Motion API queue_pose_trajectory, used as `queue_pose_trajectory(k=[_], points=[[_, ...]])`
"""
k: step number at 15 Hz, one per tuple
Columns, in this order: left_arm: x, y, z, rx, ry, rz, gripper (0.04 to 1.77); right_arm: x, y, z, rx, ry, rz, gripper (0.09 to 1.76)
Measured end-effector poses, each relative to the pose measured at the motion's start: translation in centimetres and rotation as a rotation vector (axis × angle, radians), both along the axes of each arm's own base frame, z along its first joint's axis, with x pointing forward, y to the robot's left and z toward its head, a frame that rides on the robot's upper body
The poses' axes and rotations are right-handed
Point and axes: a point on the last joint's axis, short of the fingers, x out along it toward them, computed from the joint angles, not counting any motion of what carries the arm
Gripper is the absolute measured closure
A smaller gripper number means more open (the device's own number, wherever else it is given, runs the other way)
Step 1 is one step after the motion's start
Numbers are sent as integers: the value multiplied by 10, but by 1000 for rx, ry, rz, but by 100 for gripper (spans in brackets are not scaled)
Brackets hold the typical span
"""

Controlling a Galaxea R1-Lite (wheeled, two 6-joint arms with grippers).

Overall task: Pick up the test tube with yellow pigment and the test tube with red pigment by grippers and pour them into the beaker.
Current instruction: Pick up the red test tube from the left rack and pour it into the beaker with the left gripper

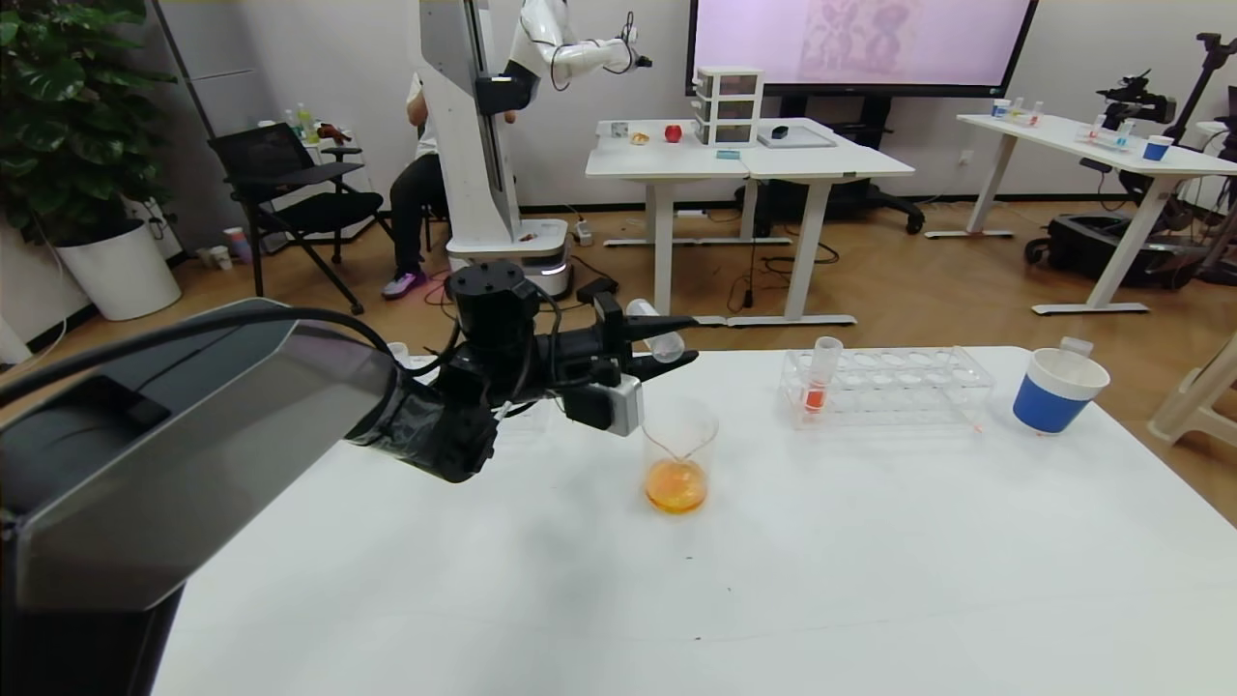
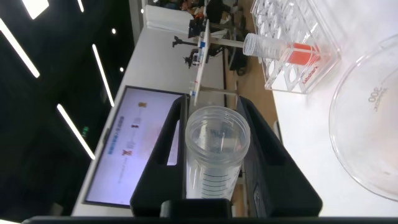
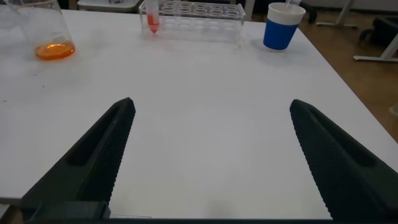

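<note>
My left gripper is shut on an empty clear test tube, held nearly level with its open mouth above the beaker. The beaker holds a little orange liquid. In the left wrist view the empty tube sits between the black fingers, with the beaker rim beside it. No tube with yellow liquid shows. The red-pigment tube stands upright in the clear rack. My right gripper is open and empty over bare table, out of the head view.
A blue-and-white paper cup stands right of the rack, with a clear thing sticking out of it. The right wrist view shows the beaker, rack and cup far across the white table.
</note>
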Motion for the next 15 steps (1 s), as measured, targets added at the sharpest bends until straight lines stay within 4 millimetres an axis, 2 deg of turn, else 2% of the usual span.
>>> queue_pose_trajectory(k=[3, 5, 7, 9, 12, 15], points=[[3, 5, 9, -172, 292, 108, 127, 0, 0, 0, 0, 0, 0, 11], [2, 5, 21, -442, 475, 234, 127, 0, 0, 0, 0, 0, 0, 11], [-4, -4, 27, -740, 654, 360, 127, 0, 0, 0, 0, 0, 0, 11], [-9, -11, 26, -930, 817, 478, 127, 0, 0, 0, 0, 0, 0, 11], [-16, -12, 29, -1069, 1017, 630, 127, 0, 0, 0, 0, 0, 0, 11], [-25, -6, 44, -1126, 1069, 636, 127, 0, 0, 0, 0, 0, -1, 11]])
